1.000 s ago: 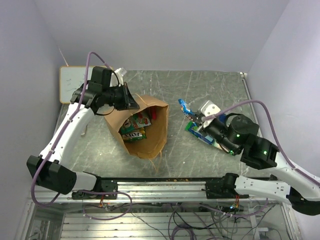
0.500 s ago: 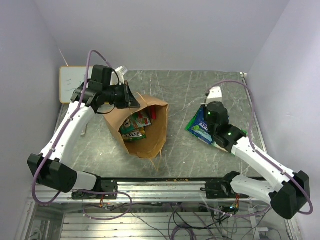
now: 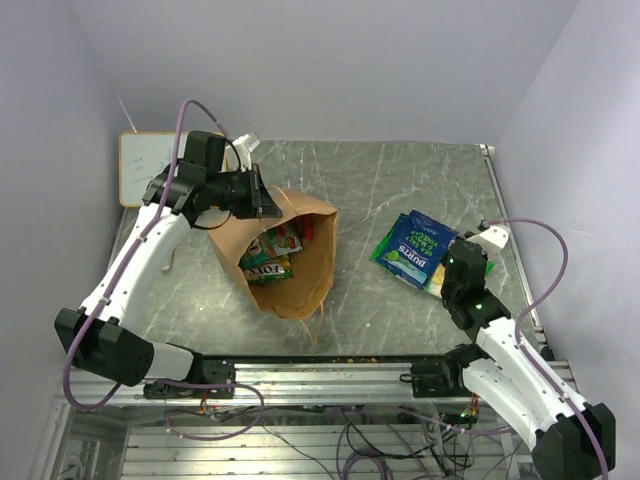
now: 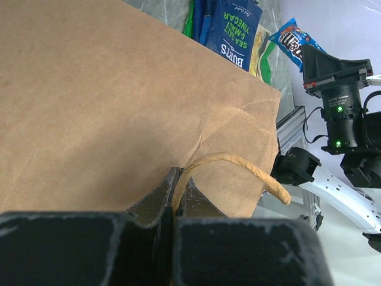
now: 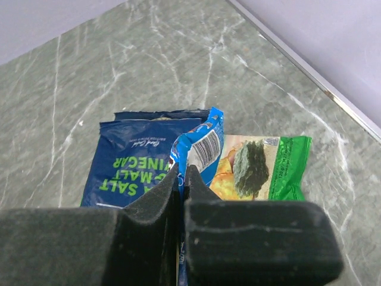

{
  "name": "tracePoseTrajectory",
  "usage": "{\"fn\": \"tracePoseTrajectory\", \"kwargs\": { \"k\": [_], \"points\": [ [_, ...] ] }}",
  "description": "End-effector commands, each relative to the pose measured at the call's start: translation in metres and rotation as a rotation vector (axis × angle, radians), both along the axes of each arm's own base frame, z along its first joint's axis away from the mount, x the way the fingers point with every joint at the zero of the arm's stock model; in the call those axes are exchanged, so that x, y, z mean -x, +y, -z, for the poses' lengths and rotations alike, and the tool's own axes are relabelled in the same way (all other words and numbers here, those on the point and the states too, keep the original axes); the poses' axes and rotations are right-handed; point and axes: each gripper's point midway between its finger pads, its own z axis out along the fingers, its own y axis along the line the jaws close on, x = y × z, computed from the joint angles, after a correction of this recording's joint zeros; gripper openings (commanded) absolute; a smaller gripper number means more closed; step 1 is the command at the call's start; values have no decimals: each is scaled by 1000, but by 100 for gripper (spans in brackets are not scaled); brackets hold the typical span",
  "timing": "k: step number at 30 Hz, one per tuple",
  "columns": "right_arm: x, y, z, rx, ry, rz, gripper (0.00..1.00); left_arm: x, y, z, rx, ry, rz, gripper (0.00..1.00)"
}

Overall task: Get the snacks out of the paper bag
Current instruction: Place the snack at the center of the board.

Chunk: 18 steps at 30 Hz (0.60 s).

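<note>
Blue snack packet (image 5: 202,146) clamped in right claw (image 5: 181,174) | paper bag (image 4: 89,107) handle (image 4: 238,162) clamped in left claw (image 4: 177,176)

Left arm (image 3: 140,262): stretched to far left, left gripper (image 4: 177,179) jaws pinched together | Right arm (image 3: 512,362): folded near right, right gripper (image 5: 180,179) jaws pinched together

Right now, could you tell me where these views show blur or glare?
Top external: even, soft light, everything sharp, no harsh glare on the table. Left wrist: the left claw is dark and blurred up close; the paper bag it grips is crisp. Right wrist: the right claw is blurred too, yet the barcode on the light blue packet it pinches is sharp.
</note>
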Motion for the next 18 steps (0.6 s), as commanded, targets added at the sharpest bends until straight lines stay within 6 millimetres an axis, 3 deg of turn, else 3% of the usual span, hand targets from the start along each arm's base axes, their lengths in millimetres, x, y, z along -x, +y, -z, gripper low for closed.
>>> {"fn": "tracePoseTrajectory", "kwargs": {
  "k": [1,14,18],
  "points": [
    [-2,-9,3,-113,-92,57,0,8,-5,-3,17,-23,42,7],
    [1,-1,63,-294,8,57,0,10,-5,-5,18,-35,43,7],
    [9,1,80,-337,117,94,0,10,-4,-6,17,-40,43,7]
  ]
}}
